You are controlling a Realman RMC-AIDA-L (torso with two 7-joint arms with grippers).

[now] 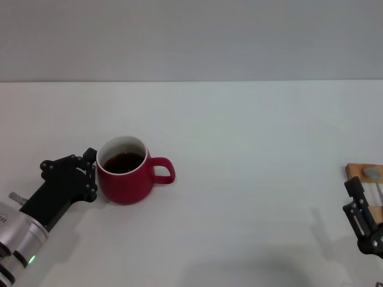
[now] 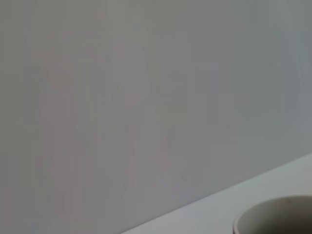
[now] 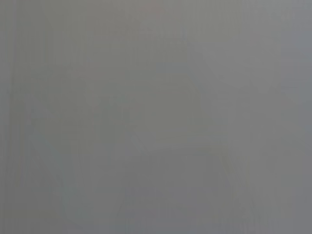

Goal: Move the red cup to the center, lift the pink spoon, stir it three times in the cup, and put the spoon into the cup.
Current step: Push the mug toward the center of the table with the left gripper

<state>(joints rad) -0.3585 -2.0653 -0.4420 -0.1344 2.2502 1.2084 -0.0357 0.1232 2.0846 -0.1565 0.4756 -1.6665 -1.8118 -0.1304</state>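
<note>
Pale pink-handled spoon with grey metal bowl (image 1: pixel 373 179) cut off at head view's edge; rounded dark-red ceramic cup's white rim (image 2: pixel 273 217) cropped in left wrist view.

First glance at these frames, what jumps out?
The red cup with dark liquid, on the white table left of center, handle pointing toward the robot's right. The left gripper sits right against its left side. At the far right edge, the right gripper hovers by a wooden block.

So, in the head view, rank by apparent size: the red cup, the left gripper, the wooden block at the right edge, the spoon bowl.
1. Left gripper and red cup: look alike; unranked, gripper sits nearer the camera.
2. Wooden block, cut off by the frame edge.
3. Spoon bowl, smallest.
</note>
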